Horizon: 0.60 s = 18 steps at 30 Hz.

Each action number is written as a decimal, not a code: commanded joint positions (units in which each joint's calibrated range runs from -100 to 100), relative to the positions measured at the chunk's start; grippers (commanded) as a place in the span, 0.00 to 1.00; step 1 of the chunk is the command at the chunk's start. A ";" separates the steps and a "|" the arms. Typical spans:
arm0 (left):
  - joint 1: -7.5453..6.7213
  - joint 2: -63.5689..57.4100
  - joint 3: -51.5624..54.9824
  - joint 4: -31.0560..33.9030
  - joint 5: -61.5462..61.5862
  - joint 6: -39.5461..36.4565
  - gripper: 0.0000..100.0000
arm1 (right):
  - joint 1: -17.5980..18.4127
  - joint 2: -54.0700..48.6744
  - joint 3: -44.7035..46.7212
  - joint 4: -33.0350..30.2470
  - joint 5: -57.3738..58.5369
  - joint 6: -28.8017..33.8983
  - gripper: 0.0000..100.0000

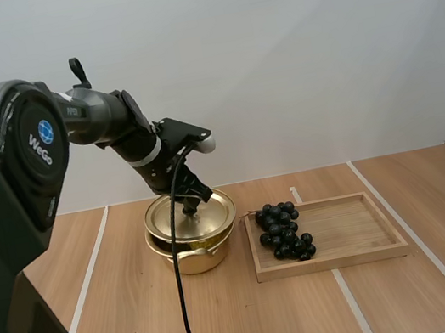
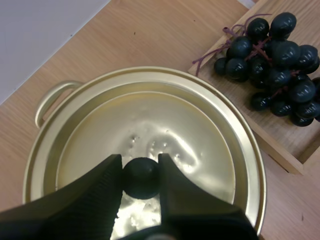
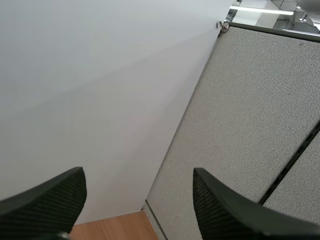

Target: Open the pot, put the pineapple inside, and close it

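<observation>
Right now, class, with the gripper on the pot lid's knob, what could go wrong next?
The left gripper pinches the knob only at its tips, so the lid might slip or tilt when lifted. The grapes lie at the tray edge nearest the pot; a swinging lid could knock them. The tray holds grapes, not a pineapple, so the instruction may mislead.

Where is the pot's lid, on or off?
On. The lid sits flat on the pot, the left gripper pinching its black knob.
</observation>
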 commanded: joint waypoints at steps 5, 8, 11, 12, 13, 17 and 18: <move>2.80 -0.08 0.04 -0.27 3.47 -1.07 0.00 | -0.18 -0.69 -0.51 -1.08 0.25 -0.26 1.00; 3.55 -0.08 0.04 -3.12 7.10 0.72 0.00 | -0.18 -0.69 -0.51 -0.93 0.08 -0.26 1.00; 3.55 -0.08 0.04 -6.76 7.87 1.54 0.00 | -0.18 -0.69 -0.51 -0.93 0.08 -0.26 1.00; 3.55 -0.08 0.04 -6.95 7.87 1.91 0.00 | -0.18 -0.69 -0.51 -0.93 0.08 -0.26 1.00; 3.55 -0.08 0.04 -7.25 7.87 2.27 0.00 | -0.18 -0.69 -0.51 -0.93 0.08 -0.26 1.00; 3.55 -0.08 0.04 -7.49 8.63 2.53 0.00 | -0.18 -0.69 -0.51 -0.93 0.08 -0.26 1.00; 3.55 -0.08 0.04 -7.49 8.63 2.53 0.00 | -0.18 -0.69 -0.51 -0.93 0.08 -0.26 1.00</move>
